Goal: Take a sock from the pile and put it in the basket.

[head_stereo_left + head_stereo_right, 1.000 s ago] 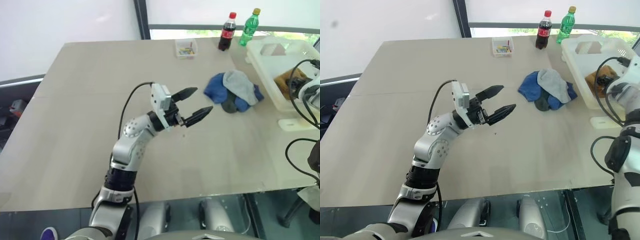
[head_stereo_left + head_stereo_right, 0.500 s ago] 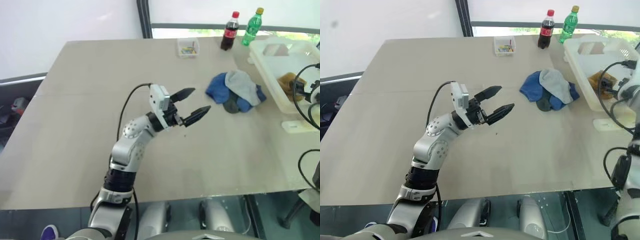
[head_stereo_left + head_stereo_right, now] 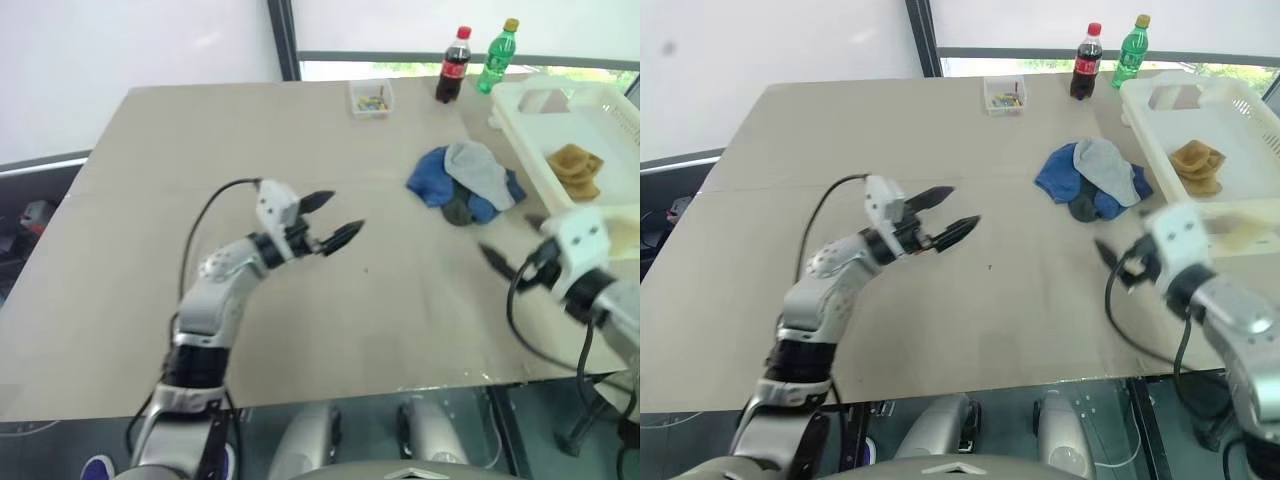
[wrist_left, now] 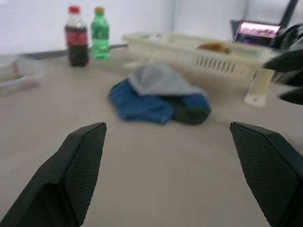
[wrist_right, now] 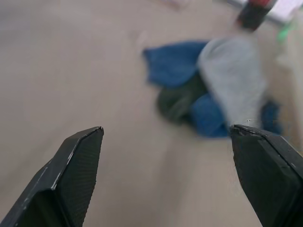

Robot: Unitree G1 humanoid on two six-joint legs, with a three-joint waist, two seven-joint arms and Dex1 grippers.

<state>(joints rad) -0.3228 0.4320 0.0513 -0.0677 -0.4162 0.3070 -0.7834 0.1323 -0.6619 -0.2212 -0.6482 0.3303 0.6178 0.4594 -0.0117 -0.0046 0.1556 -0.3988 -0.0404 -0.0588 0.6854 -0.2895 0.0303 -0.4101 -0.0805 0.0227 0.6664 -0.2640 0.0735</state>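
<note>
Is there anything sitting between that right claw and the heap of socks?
Nothing visible. Bare table lies between the open right claw and the pile; the basket sits off beside the pile.

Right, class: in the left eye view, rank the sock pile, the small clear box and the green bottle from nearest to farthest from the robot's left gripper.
Measured from the left gripper:
1. The sock pile, off to its right on the table.
2. The small clear box, beyond it near the table's far edge.
3. The green bottle, at the far right, beside the cola bottle.
</note>
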